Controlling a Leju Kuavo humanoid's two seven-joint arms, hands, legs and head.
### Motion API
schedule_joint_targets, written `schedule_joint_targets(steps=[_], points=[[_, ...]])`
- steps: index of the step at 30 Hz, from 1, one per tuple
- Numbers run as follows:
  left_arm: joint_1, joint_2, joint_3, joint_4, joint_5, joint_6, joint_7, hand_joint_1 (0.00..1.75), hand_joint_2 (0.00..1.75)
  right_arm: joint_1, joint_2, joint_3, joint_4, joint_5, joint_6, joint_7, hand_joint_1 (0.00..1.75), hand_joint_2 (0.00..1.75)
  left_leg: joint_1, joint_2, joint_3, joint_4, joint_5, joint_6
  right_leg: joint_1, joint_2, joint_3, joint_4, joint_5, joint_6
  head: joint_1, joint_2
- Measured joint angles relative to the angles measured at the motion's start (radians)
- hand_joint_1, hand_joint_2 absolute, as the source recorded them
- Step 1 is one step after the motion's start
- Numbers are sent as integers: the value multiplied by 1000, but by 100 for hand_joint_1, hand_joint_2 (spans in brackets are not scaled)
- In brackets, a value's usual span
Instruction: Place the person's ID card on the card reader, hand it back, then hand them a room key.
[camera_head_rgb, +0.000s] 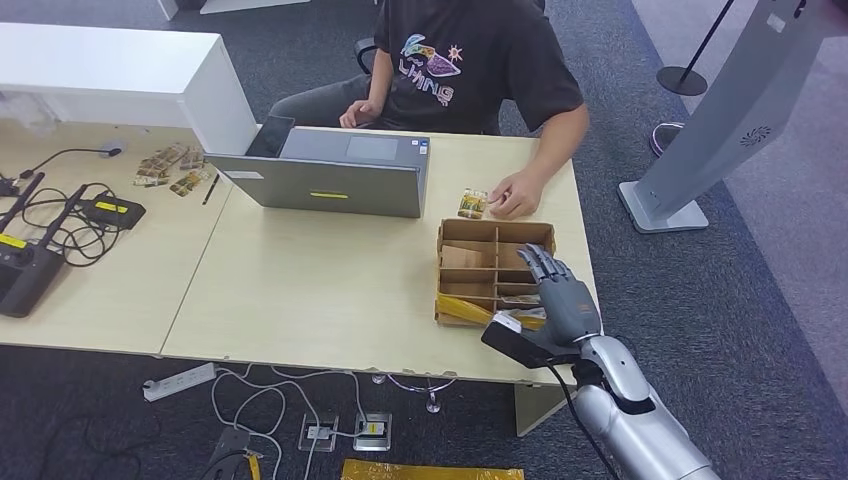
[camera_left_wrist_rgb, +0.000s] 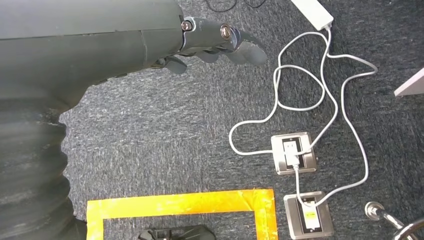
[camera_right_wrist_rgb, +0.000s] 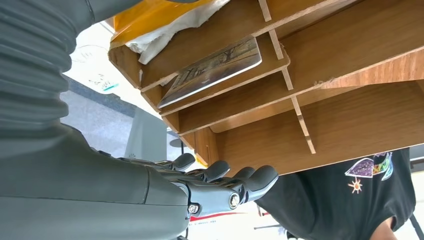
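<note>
Wooden desk (camera_head_rgb: 300, 290), right hand (camera_head_rgb: 560, 295) over divided tray (camera_head_rgb: 447, 240), fingers (camera_head_rgb: 540, 262) open, empty

Right hand (camera_right_wrist_rgb: 220, 187) enters from picture's left edge, grey ribbed cover behind it, dark fingers (camera_right_wrist_rgb: 260, 177) stretched out side by side, holding nothing. Hand hovers just off wooden divided tray (camera_right_wrist_rgb: 350, 120), not touching. Thin slats split tray into compartments. One compartment holds printed card (camera_right_wrist_rgb: 212, 70) standing on edge between slats. Neighbouring end compartment holds yellow packet (camera_right_wrist_rgb: 150, 12) with white wrapping (camera_right_wrist_rgb: 175, 27). Person in black printed T-shirt (camera_right_wrist_rgb: 360, 195) sits beyond tray's far edge.
</note>
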Motion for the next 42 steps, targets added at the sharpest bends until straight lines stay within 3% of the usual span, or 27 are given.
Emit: schedule_joint_targets(steps=[3, 7, 19, 42], points=[[0, 0, 0, 0, 0, 0, 0, 0, 175, 0, 0, 0, 0, -1, -2, 2, 0, 175, 0, 0, 0, 0, 0, 0, 0, 0, 0, 0, 0, 0, 0, 0], [0, 0, 0, 0, 3, 2, -2, 0, 175, 1, 0, 0, 0, -2, -2, 5, 171, 175, 0, 0, 0, 0, 0, 0, 0, 0, 0, 0, 0, 0, 0, 0], [7, -46, 1, 0, 31, 64, -39, 0, 175, 16, -17, 0, 0, -17, 0, 9, 175, 175, 0, 0, 0, 0, 0, 0, 0, 1, 0, -1, 0, 0, 0, 0], [7, -60, 2, 0, 38, 63, -57, 0, 175, -5, -16, -1, 3, -23, -28, -30, 175, 175, 0, 0, 0, 0, 0, 0, 0, 1, 0, 0, 0, 0, 0, 0]])
